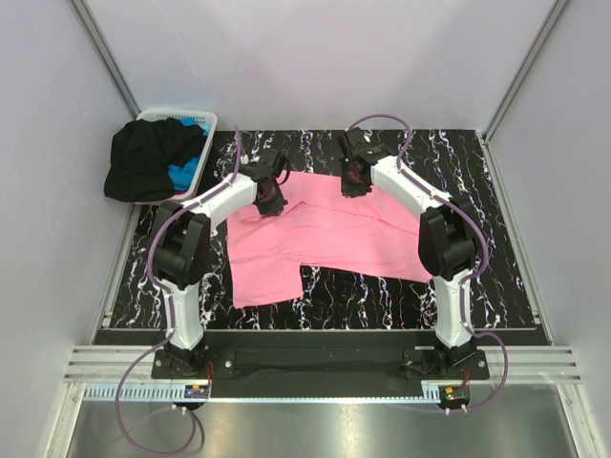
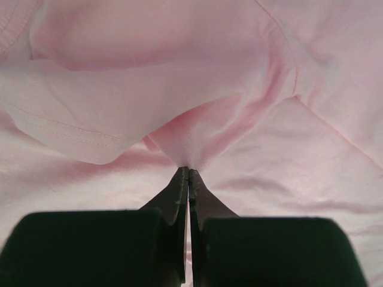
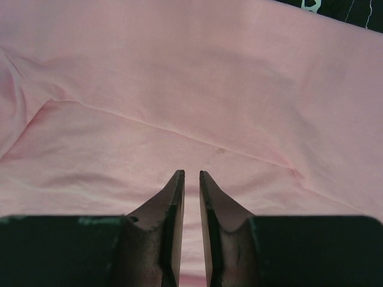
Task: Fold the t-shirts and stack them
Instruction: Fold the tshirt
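Our left pincer is clamped on a pinch of the pink t-shirt at a fold in its far-left part. The shirt lies spread on the surface, long axis running left to right between the arms. Our right pincer, a slit apart and empty, hovers over the middle of its far part.

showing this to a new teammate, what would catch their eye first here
A bright pink t-shirt lies spread across the middle of the black marbled table. The left gripper is shut on a pinch of its cloth. At the far left corner, a black shirt spills over a white basket.
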Controlling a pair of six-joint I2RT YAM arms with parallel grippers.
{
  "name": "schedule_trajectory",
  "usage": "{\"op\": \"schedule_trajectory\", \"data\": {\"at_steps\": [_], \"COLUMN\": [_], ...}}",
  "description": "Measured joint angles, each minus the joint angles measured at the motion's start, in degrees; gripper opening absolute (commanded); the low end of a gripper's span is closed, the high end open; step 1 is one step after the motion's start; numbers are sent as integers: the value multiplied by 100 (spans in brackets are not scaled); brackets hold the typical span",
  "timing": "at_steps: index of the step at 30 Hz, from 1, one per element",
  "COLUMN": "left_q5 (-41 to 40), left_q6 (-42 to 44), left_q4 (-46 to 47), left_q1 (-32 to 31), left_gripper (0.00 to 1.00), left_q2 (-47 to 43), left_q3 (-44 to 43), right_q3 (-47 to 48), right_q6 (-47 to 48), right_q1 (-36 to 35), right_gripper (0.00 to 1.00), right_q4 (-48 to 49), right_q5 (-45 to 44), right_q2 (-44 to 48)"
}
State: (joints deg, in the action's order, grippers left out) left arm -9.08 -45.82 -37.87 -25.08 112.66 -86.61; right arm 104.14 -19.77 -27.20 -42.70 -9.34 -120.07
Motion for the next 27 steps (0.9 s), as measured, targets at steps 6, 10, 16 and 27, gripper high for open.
{"op": "schedule_trajectory", "data": {"at_steps": [6, 10, 16, 27], "left_q5": [92, 90, 98, 70], "left_q6": [81, 105, 192, 74], "left_q4": [-11, -9, 0, -210], "left_q1": [-210, -363, -422, -424], "left_gripper": [0, 0, 40, 65], "left_q2": [-245, -525, -748, -748], "left_q3": [243, 361, 468, 1032], "right_q3": [-2, 0, -2, 0], "right_q6": [-2, -7, -20, -125], "right_q1": [0, 0, 0, 13], "right_gripper": [23, 23, 23, 29], "right_q4": [0, 0, 0, -4], "right_q5": [0, 4, 48, -131], "right_q2": [-2, -2, -2, -2]}}
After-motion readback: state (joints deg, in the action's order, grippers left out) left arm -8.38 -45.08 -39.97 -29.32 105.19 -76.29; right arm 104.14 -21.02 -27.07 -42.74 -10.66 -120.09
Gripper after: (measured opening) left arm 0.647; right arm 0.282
